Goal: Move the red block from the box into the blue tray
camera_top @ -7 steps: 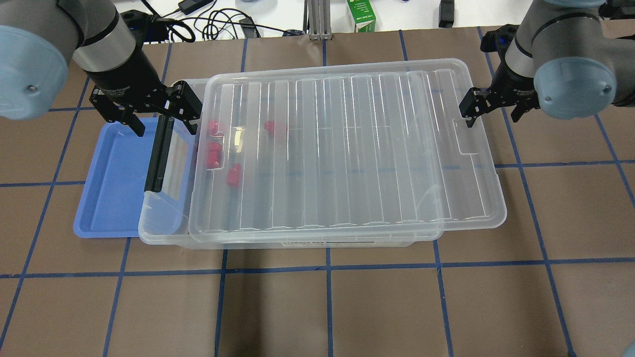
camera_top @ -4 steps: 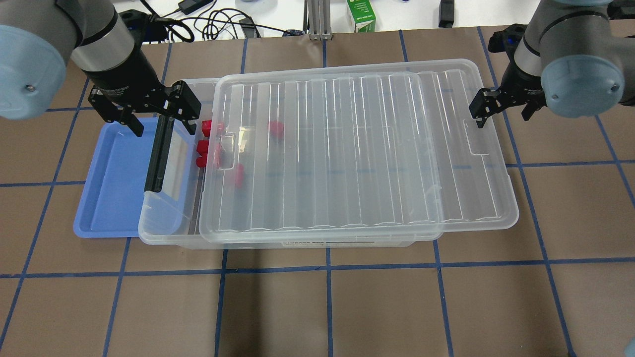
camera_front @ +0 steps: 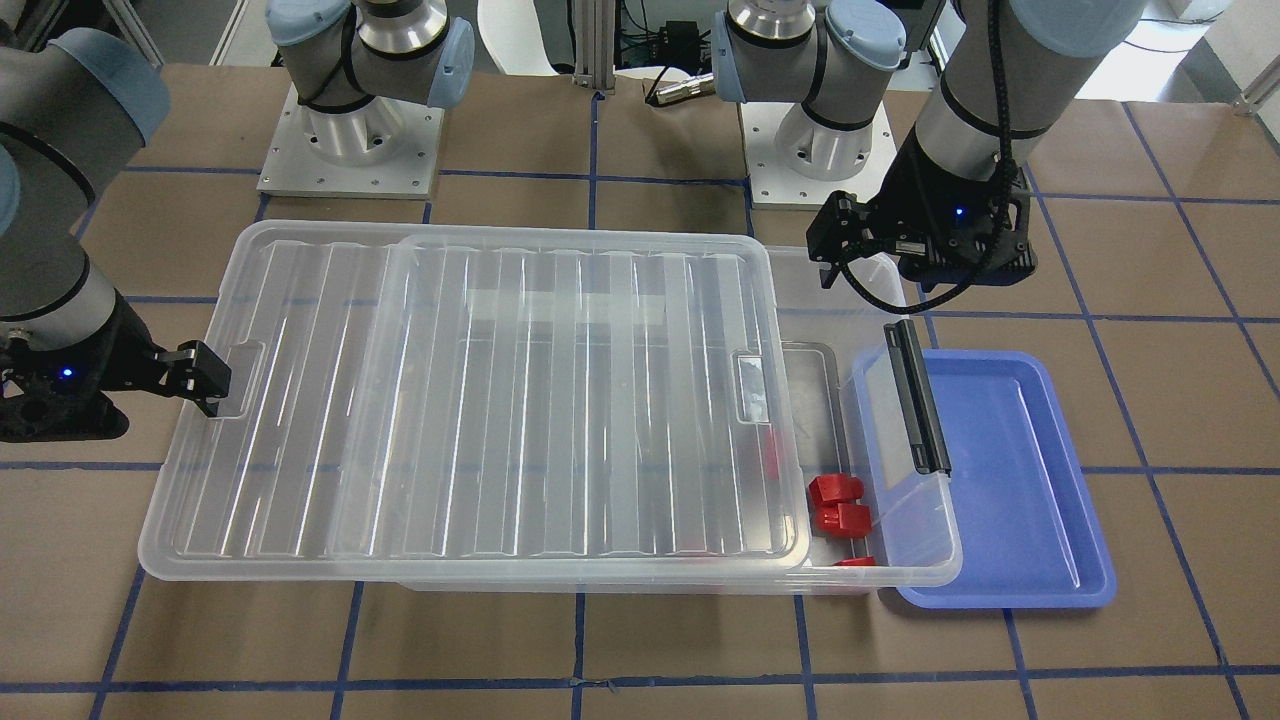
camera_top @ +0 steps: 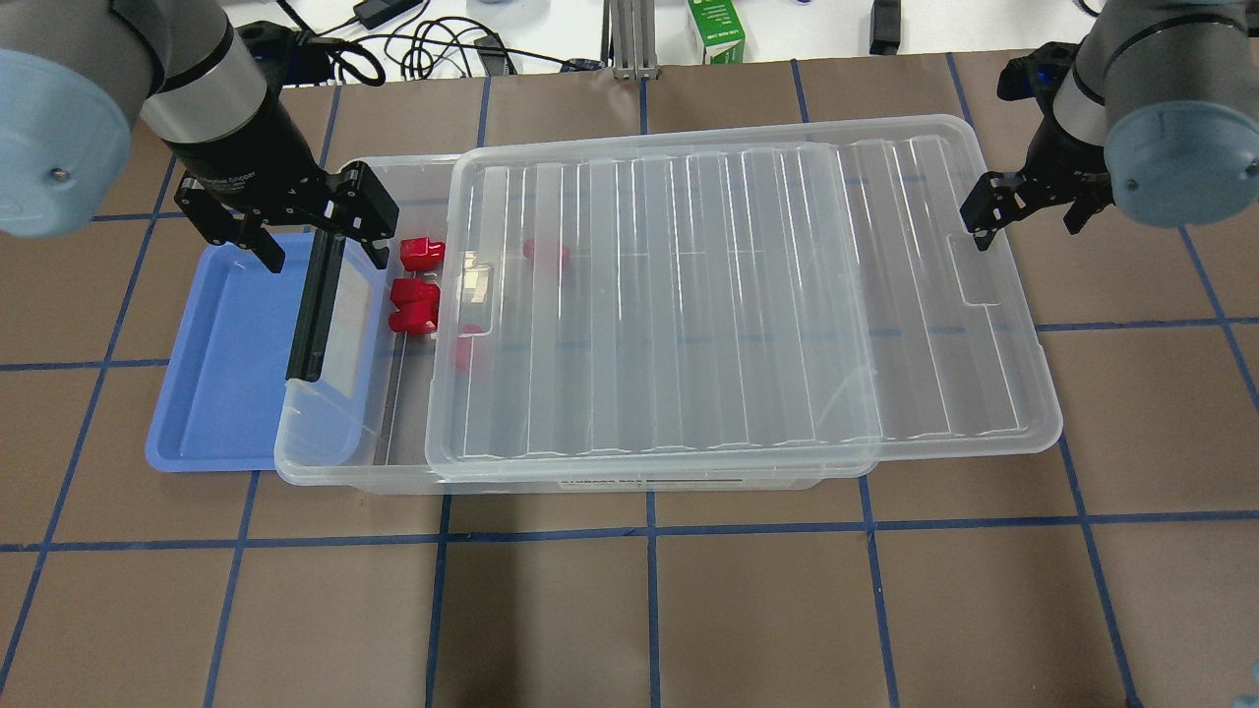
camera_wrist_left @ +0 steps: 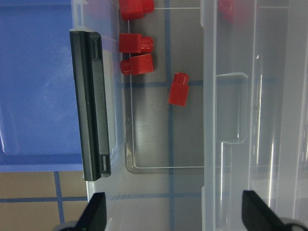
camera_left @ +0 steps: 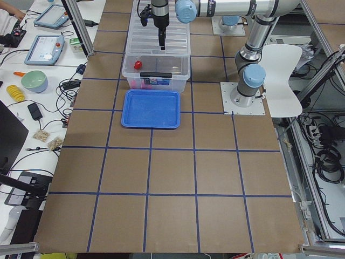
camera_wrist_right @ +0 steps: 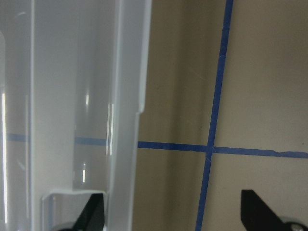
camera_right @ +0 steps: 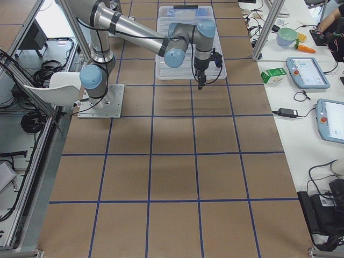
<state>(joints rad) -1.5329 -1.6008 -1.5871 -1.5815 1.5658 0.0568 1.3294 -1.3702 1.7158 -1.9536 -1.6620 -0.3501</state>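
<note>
- Red blocks point(camera_top: 421, 254), five as I counted them, all lay on the floor of the box point(camera_top: 295, 433), towards its latch end. None was in the blue tray point(camera_top: 226, 374), which sat just beside that same end of the box.
- Three blocks were clear of the lid point(camera_top: 689, 295), one lay at the lid's edge, and one lay under it.
- My left gripper point(camera_top: 323, 251) hovered over the latch end of the box, fingers wide apart and holding nothing. The blocks lay just inward of it, so I judged this arm the nearer one.
- Two of the clear blocks pointed along the box's long side, in line with the fingers' closing direction, so the wrist probably needed a turn.
- My right gripper point(camera_top: 1025, 224), at the opposite end of the box, was also spread open. One finger was at the lid's rim, and it clamped nothing.
- I counted one tray, one box and one lid.
</note>
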